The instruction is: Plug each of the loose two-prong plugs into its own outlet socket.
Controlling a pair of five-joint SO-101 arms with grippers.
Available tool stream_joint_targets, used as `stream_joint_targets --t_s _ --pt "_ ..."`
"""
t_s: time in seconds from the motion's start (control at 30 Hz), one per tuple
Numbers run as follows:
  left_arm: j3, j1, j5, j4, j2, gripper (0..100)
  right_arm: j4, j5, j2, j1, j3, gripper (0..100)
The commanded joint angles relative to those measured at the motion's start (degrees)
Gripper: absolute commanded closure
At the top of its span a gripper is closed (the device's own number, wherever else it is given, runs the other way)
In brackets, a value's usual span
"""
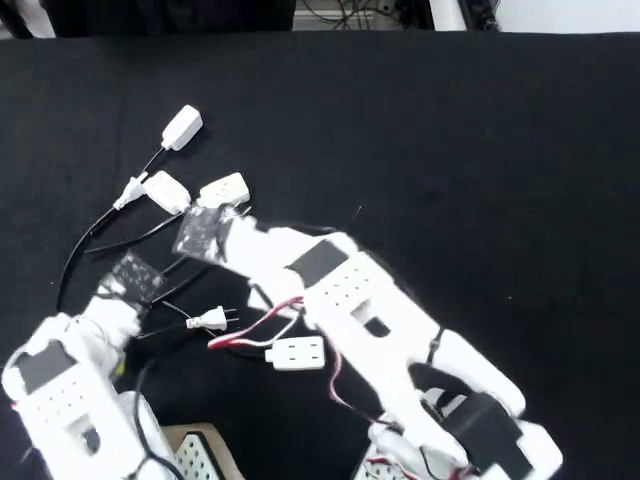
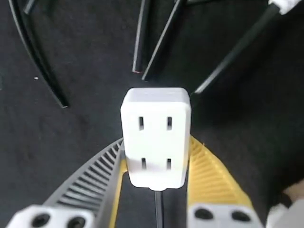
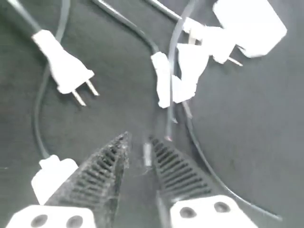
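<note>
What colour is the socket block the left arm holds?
White socket block, clearest in the left wrist view.

Soft, even light, seemingly from above, falls on the black counter (image 1: pixel 500 150); the white outlet block (image 2: pixel 156 137) shines bright, and shadows are faint.

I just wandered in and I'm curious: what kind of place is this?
Probably a robotics lab or test bench: two white robot arms sit at a black-covered table strewn with loose plugs and outlet sockets, with cables bundled behind its far edge.
</note>
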State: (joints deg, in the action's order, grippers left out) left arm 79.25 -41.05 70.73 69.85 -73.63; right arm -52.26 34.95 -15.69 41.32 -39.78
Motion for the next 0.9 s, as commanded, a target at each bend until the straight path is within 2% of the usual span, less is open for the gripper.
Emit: stream_joint_targets --t_s 0.0,0.2,0.4,0.7,0.87 --pt "2.1 -0.7 -2.8 1.1 -9.4 93 1.7 1.1 5.4 1.6 3.8 89.0" --pt "6.1 -0.7 -3.2 7.6 -21.4 93 5.2 2.4 15.9 9.1 7.3 89.5" --pt "12.2 -0.4 -3.1 9.0 -30.1 93 7.2 3.7 17.1 8.8 7.3 89.4" --pt "14.2 -0.7 -3.5 9.0 -30.4 93 7.1 6.0 17.1 13.4 6.8 89.3" --pt "14.4 -0.8 -10.5 9.2 -30.2 93 7.3 6.0 17.1 14.1 8.3 89.2"
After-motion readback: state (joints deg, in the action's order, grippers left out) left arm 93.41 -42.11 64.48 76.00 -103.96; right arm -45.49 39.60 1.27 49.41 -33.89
